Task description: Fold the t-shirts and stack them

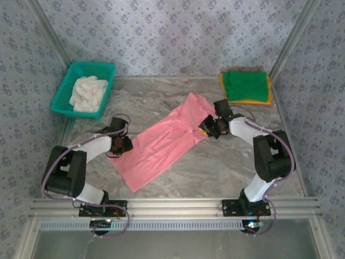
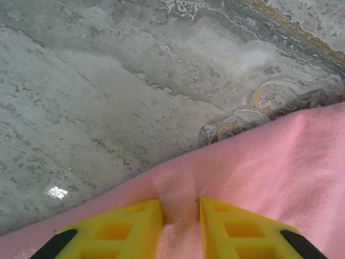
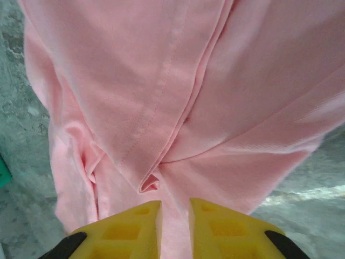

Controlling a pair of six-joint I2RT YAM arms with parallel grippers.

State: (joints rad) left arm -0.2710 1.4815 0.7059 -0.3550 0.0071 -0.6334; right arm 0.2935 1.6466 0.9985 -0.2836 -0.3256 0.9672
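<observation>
The salmon-pink t-shirt was laid slantwise across the middle of the marbled worktop, running from near left to far right, with its far end bunched and folded over on itself. No other thing was set on it or across it.

The left end effector was placed at the shirt's left edge. In the left wrist view its yellow fingers were seen narrowly apart over the cloth edge, with a faint crease rising from the gap. Whether the cloth was pinched could not be told.

The right end effector was held at the shirt's far right end. From the right wrist its fingers were seen a little apart just short of a small fold of pink cloth, and a grip could not be made out.

At the far right corner the green t-shirt was stacked folded on the orange-yellow t-shirt, close to the right arm.

At the far left a teal mesh basket was set, and a crumpled white cloth was held inside it.
</observation>
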